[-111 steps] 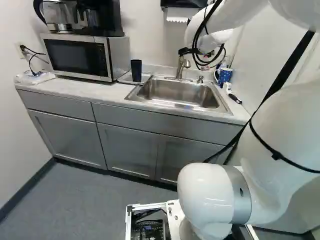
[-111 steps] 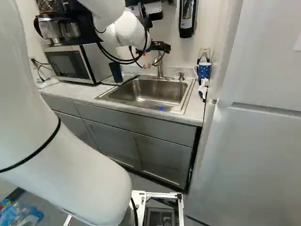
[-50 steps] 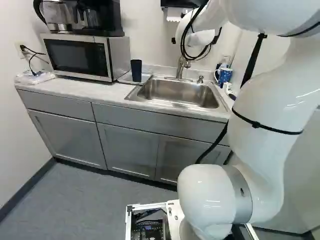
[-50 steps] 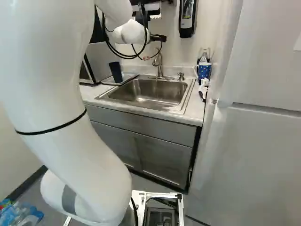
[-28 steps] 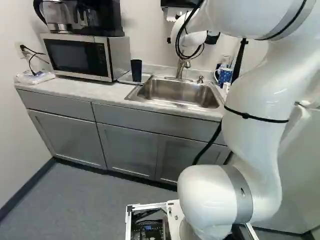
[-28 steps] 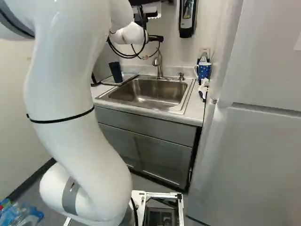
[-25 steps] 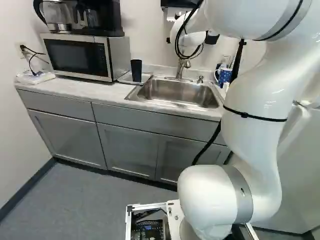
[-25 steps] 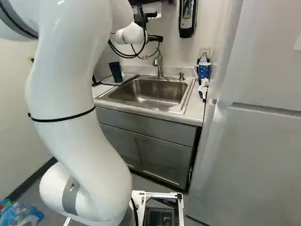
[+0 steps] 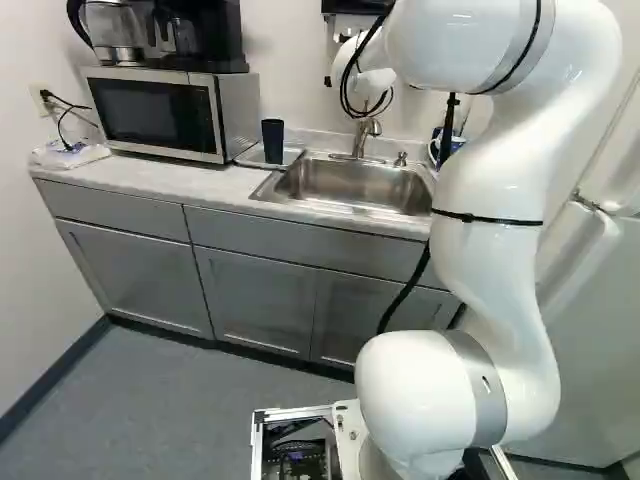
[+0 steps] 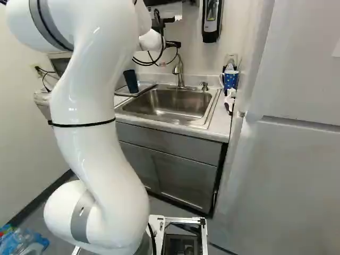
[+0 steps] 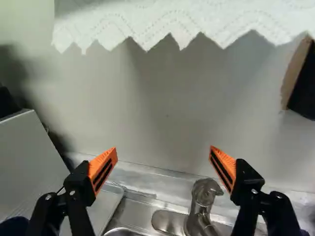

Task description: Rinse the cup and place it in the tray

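Two black fingers spread wide apart before a pale wall, orange pads facing each other with nothing clamped between. Beyond them, low against the wall: the metal faucet of a kitchen sink. Hanging ahead and above, a sheet of white paper towel with a zigzag edge.

Off to one side of the sink, upright on the tray: the dark cup, well clear of both fingers. Just past the cup at the left of the left base view, a steel microwave on the pale counter, topped by a black coffee maker with a glass jug.

Seen from behind, the white arm, raised high and bent forward, wrist near the faucet, black cables in loops beside it.

On the opposite side of the sink from the cup, a blue mug with white dots, near a small soap pump. Above the counter in the right base view, a black wall dispenser; at far right, a large white fridge. Below the sink, grey cabinets.
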Available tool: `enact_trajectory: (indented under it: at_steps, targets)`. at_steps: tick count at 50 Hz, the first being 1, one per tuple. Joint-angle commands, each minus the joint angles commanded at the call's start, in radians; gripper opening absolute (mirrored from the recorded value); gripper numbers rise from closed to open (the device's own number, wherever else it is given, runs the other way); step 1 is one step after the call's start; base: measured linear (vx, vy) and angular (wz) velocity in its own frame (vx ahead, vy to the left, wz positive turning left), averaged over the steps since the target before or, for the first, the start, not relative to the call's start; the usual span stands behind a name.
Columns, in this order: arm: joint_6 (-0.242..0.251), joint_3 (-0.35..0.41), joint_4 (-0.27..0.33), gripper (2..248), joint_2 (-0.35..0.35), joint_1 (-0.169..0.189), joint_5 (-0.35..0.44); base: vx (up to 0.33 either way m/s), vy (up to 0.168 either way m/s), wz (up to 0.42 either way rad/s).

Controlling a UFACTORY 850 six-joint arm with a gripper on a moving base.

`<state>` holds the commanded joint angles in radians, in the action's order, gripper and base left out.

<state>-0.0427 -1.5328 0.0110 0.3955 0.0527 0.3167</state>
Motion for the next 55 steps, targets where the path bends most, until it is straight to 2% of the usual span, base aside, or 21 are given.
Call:
enact_trajectory:
  at_steps: [26, 55]
  targets:
    - [0.0, -0.012, 0.0, 247, 0.01, -0.002, -0.086, 0.0, 0.0, 0.0]
    - [0.0, 0.048, 0.0, 247, -0.041, -0.006, -0.146, 0.0, 0.0, 0.0]
